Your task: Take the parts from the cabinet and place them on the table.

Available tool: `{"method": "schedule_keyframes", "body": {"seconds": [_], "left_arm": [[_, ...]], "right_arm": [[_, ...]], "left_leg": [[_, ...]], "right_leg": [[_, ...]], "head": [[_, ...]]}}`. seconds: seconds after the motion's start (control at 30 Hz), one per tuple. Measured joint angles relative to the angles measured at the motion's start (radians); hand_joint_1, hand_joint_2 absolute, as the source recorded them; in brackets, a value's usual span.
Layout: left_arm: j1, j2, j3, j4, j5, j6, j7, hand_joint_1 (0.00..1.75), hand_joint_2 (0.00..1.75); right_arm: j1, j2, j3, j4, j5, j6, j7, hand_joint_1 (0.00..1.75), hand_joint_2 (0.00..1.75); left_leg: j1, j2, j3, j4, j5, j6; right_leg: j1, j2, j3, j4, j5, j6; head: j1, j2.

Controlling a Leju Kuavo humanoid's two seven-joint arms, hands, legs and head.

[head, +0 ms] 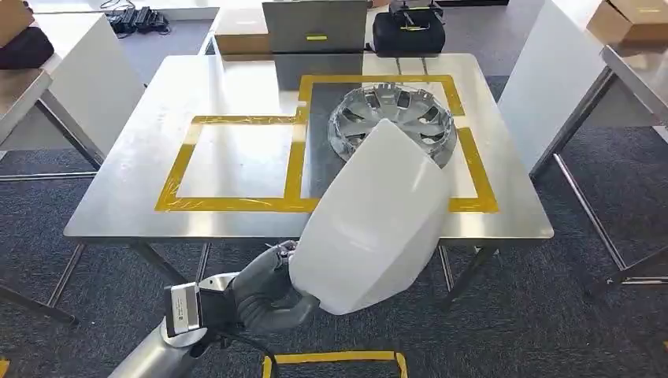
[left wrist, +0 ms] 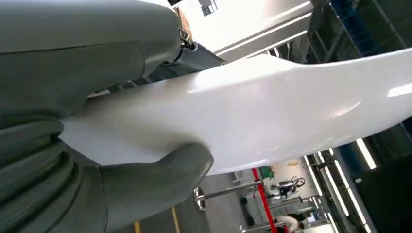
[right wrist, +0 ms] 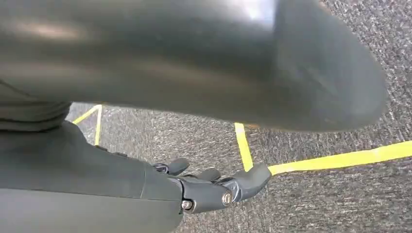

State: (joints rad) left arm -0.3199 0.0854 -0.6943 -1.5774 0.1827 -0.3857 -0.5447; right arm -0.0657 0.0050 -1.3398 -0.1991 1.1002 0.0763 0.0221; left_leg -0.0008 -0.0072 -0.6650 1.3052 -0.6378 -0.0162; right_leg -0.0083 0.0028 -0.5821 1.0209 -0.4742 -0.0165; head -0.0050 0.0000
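Grey carpet runs under a brushed steel table (head: 118,197) marked with two yellow-taped squares, side by side. A shiny chrome hubcap (head: 394,120) already lies flat in the right-hand square; the left-hand square (head: 236,161) is bare.

Near the table's front edge, the robot's left hand (head: 268,287) holds up a large, smooth white moulded panel (head: 370,228), tilted so its upper end overlaps the hubcap from the head view. From the left wrist view, the thick grey thumb (left wrist: 160,177) presses one face of the panel while the rest of the hand backs the other, a pinch on its lower edge, probably so the broad shell rides ahead of the arm and clears the table lip.

The right hand (right wrist: 214,187) hangs low over the carpet and its yellow floor tape (right wrist: 340,158), fingers loosely curled, holding nothing.

I'd guess the bare square is meant for the panel.
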Motion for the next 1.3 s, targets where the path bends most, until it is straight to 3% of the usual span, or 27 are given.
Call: {"method": "schedule_keyframes", "body": {"seconds": [0.03,0.07,0.1,0.17,0.2,0.23,0.3,0.37,0.4,0.5,0.53,0.57,0.6,0.67,0.7,0.73,0.83,0.87,0.9,0.93,1.0,1.03,1.07,1.1,1.13,1.2,1.3], "left_arm": [[0.005,0.002,0.000,0.000,-0.002,0.003,0.000,1.75,1.75],[0.010,0.004,0.001,0.000,-0.004,0.005,0.000,1.75,1.75],[0.012,0.005,0.002,-0.001,-0.006,0.006,-0.001,1.75,1.75],[0.014,0.007,0.006,-0.006,-0.009,0.006,-0.002,1.75,1.75],[0.015,0.009,0.008,-0.007,-0.011,0.006,-0.002,1.75,1.75],[0.018,0.010,0.009,-0.007,-0.014,0.008,-0.003,1.75,1.75],[0.022,0.011,0.013,-0.013,-0.015,0.008,-0.003,1.75,1.75],[0.021,0.007,0.014,-0.020,-0.015,0.008,-0.003,1.75,1.75],[0.020,0.007,0.014,-0.022,-0.015,0.008,-0.003,1.75,1.75],[0.021,0.004,0.014,-0.022,-0.015,0.008,-0.003,1.75,1.75],[0.022,0.004,0.014,-0.022,-0.015,0.008,-0.003,1.75,1.75],[0.022,0.004,0.014,-0.022,-0.015,0.008,-0.003,1.75,1.75],[0.022,0.004,0.014,-0.022,-0.015,0.008,-0.003,1.75,1.75],[0.021,0.002,0.014,-0.022,-0.015,0.008,-0.003,1.75,1.75],[0.021,0.002,0.014,-0.021,-0.015,0.008,-0.003,1.75,1.75],[0.022,0.001,0.014,-0.021,-0.015,0.008,-0.003,1.75,1.75],[0.022,0.001,0.014,-0.023,-0.016,0.008,-0.003,1.75,1.75],[0.022,0.001,0.014,-0.024,-0.019,0.008,-0.003,1.75,1.75],[0.022,0.001,0.014,-0.024,-0.021,0.008,-0.003,1.75,1.75],[0.021,0.001,0.014,-0.025,-0.021,0.008,-0.004,1.75,1.75],[0.026,0.003,0.014,-0.025,-0.021,0.008,-0.005,1.75,1.75],[0.027,0.005,0.014,-0.024,-0.021,0.008,-0.005,1.75,1.75],[0.027,0.005,0.014,-0.024,-0.021,0.008,-0.005,1.75,1.75],[0.026,0.006,0.014,-0.024,-0.021,0.008,-0.005,1.75,1.75],[0.026,0.006,0.014,-0.024,-0.021,0.010,-0.005,1.75,1.75],[0.027,0.009,0.014,-0.024,-0.021,0.017,-0.005,1.75,1.75],[0.039,0.015,0.018,-0.031,-0.036,0.027,-0.011,1.75,1.75]], "right_arm": [[0.001,-0.001,0.000,0.000,0.001,0.000,0.000,0.00,0.00],[0.002,-0.001,0.000,0.000,0.003,0.000,0.000,0.00,0.00],[0.003,-0.001,0.001,0.000,0.003,0.000,0.000,0.00,0.00],[0.002,-0.001,0.001,0.000,0.006,0.000,0.000,0.00,0.00],[0.001,-0.001,0.001,0.000,0.006,0.000,0.000,0.00,0.00],[-0.001,-0.001,0.002,0.000,0.007,0.000,0.000,0.00,0.00],[-0.001,-0.003,0.002,0.000,0.008,0.000,0.000,0.00,0.00],[-0.004,-0.004,0.003,0.000,0.009,0.000,0.000,0.00,0.00],[-0.007,-0.004,0.004,0.000,0.009,0.002,-0.001,0.00,0.00],[-0.007,-0.006,0.007,0.000,0.008,0.001,0.000,0.00,0.00],[-0.004,-0.006,0.007,0.000,0.008,0.001,0.000,0.00,0.00],[-0.003,-0.006,0.007,0.000,0.009,0.001,0.000,0.00,0.00],[-0.003,-0.006,0.008,0.000,0.008,0.001,0.000,0.00,0.00],[-0.003,-0.007,0.008,0.000,0.008,0.001,0.000,0.00,0.00],[-0.001,-0.007,0.008,0.000,0.008,0.001,0.000,0.00,0.00],[-0.003,-0.006,0.008,0.000,0.008,0.001,0.000,0.00,0.00],[-0.001,-0.007,0.008,0.000,0.007,0.001,0.000,0.00,0.00],[-0.003,-0.007,0.008,0.000,0.007,0.001,0.000,0.00,0.00],[-0.003,-0.007,0.008,0.000,0.006,0.001,0.000,0.00,0.00],[-0.003,-0.007,0.008,0.000,0.006,0.001,0.000,0.00,0.00],[-0.003,-0.007,0.008,0.000,0.006,0.001,0.000,0.00,0.00],[-0.002,-0.007,0.008,0.000,0.006,0.001,0.000,0.00,0.00],[-0.001,-0.007,0.008,0.000,0.006,0.000,0.000,0.00,0.00],[-0.001,-0.007,0.008,0.000,0.006,0.000,0.000,0.00,0.00],[-0.002,-0.007,0.008,0.000,0.006,0.000,0.000,0.00,0.00],[-0.001,-0.007,0.010,0.000,0.012,0.006,-0.006,0.00,0.00],[-0.003,-0.010,0.015,0.000,0.016,0.013,-0.014,0.00,0.00]], "left_leg": [[0.001,0.000,-0.027,0.023,-0.013,-0.002],[0.001,0.001,-0.034,0.004,0.004,-0.001],[0.001,0.001,-0.021,-0.051,0.048,0.001],[0.001,0.001,0.030,-0.217,0.168,0.011],[-0.001,0.002,0.037,-0.263,0.205,0.016],[-0.006,0.003,0.037,-0.259,0.153,0.022],[-0.005,0.001,0.045,-0.267,0.181,0.037],[0.002,-0.001,0.071,-0.274,0.177,0.048],[0.003,0.000,0.081,-0.275,0.171,0.054],[0.002,0.000,0.092,-0.275,0.153,0.061],[0.003,-0.002,0.098,-0.275,0.146,0.060],[0.003,-0.004,0.107,-0.275,0.139,0.058],[0.003,-0.005,0.119,-0.275,0.130,0.055],[0.003,-0.003,0.150,-0.276,0.108,0.050],[0.003,-0.002,0.149,-0.277,0.099,0.046],[-0.001,-0.004,0.157,-0.274,0.092,0.040],[-0.003,-0.004,0.175,-0.276,0.090,0.019],[-0.003,-0.002,0.173,-0.271,0.081,0.012],[-0.002,0.000,0.161,-0.229,0.082,0.009],[-0.001,0.001,0.122,-0.163,0.073,0.006],[0.001,0.002,0.022,-0.019,0.013,0.001],[0.001,0.002,-0.017,0.023,-0.019,0.000],[0.002,0.002,-0.036,0.026,-0.022,0.000],[0.002,0.002,-0.035,-0.011,0.006,-0.001],[0.001,0.002,-0.020,-0.074,0.055,0.002],[0.000,0.003,0.022,-0.232,0.190,0.016],[-0.005,0.002,0.025,-0.264,0.196,0.032]], "right_leg": [[0.000,0.000,0.008,0.000,-0.007,0.001],[0.000,0.002,0.020,0.000,-0.016,0.002],[0.000,0.002,0.033,0.000,-0.026,0.003],[0.000,0.002,0.059,0.000,-0.045,0.008],[0.003,0.002,0.064,0.003,-0.054,0.013],[0.004,0.004,0.065,0.002,-0.061,0.021],[0.005,0.002,0.075,0.010,-0.063,0.034],[0.003,0.001,0.081,0.022,-0.070,0.043],[0.003,0.001,0.064,0.064,-0.074,0.047],[0.000,0.001,-0.082,0.273,-0.159,0.060],[0.000,0.001,-0.120,0.307,-0.174,0.062],[-0.001,0.001,-0.134,0.299,-0.161,0.062],[-0.002,0.001,-0.129,0.255,-0.125,0.061],[-0.002,0.000,-0.079,0.085,0.004,0.055],[-0.002,-0.003,-0.068,0.017,0.063,0.050],[0.004,-0.005,-0.074,0.017,0.016,0.043],[0.003,-0.004,-0.062,0.010,0.026,0.022],[-0.002,-0.002,-0.042,0.006,0.026,0.014],[-0.002,-0.002,-0.030,0.005,0.021,0.007],[-0.002,-0.002,-0.023,0.004,0.014,0.003],[-0.001,-0.002,-0.010,0.004,-0.001,0.000],[-0.001,-0.001,-0.001,0.005,-0.010,0.000],[-0.001,-0.001,0.011,0.005,-0.019,0.000],[-0.001,0.001,0.025,0.005,-0.030,0.001],[-0.001,0.002,0.040,0.005,-0.039,0.003],[-0.001,0.002,0.057,0.002,-0.060,0.008],[0.003,0.004,0.079,0.008,-0.075,0.030]], "head": [[-0.001,0.000],[-0.002,0.000],[-0.004,0.000],[-0.006,0.000],[-0.007,0.000],[-0.006,0.000],[-0.006,0.000],[-0.006,0.000],[-0.003,0.000],[0.005,0.000],[0.006,0.000],[0.006,0.000],[0.007,0.000],[0.008,0.000],[0.010,0.000],[0.011,0.000],[0.008,0.000],[0.007,0.000],[0.006,0.000],[0.001,0.000],[-0.001,0.000],[-0.003,0.000],[-0.004,0.000],[-0.005,0.000],[-0.006,0.000],[-0.008,0.000],[-0.010,0.000]]}}
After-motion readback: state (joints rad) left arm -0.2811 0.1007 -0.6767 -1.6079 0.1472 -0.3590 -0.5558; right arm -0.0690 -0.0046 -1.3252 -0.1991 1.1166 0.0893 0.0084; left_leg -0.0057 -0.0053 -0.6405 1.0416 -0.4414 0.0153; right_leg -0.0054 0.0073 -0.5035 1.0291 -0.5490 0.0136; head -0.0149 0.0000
